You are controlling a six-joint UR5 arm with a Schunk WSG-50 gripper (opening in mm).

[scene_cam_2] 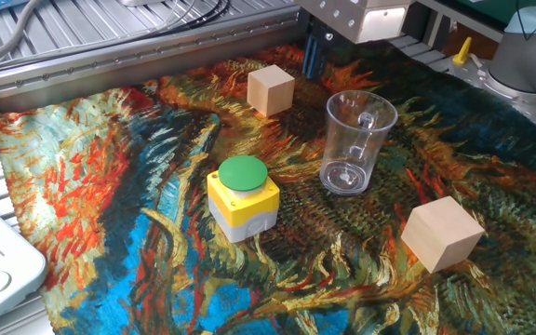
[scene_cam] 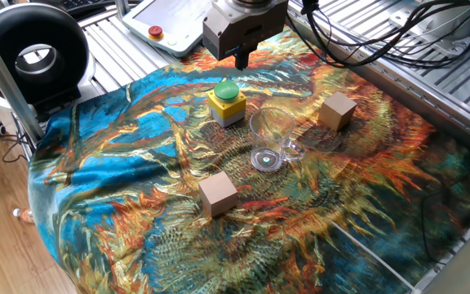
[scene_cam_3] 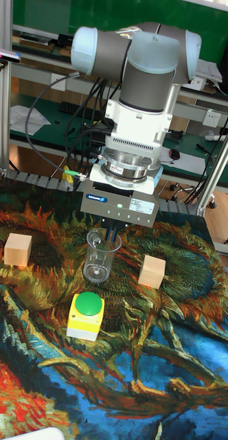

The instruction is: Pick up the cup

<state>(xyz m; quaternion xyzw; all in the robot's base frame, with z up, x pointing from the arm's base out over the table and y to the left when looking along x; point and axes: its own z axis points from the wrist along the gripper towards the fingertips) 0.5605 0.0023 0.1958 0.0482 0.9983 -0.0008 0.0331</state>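
The cup (scene_cam: 269, 140) is a clear plastic mug standing upright on the painted cloth, its small handle turned toward the far wooden cube. It also shows in the other fixed view as the cup (scene_cam_2: 356, 140) and in the tall view as the cup (scene_cam_3: 101, 256). My gripper (scene_cam: 241, 59) hangs above the cloth to the left of the cup, apart from it and higher than its rim. Its two thin fingers (scene_cam_2: 311, 58) stand close together with nothing between them. In the tall view the gripper (scene_cam_3: 113, 237) shows partly in front of the cup's rim.
A yellow box with a green button (scene_cam: 227, 102) stands just left of the cup. One wooden cube (scene_cam: 337, 110) sits to its right, another wooden cube (scene_cam: 217, 194) in front. A white pendant (scene_cam: 166, 20) and a black ring (scene_cam: 35, 53) lie beyond the cloth.
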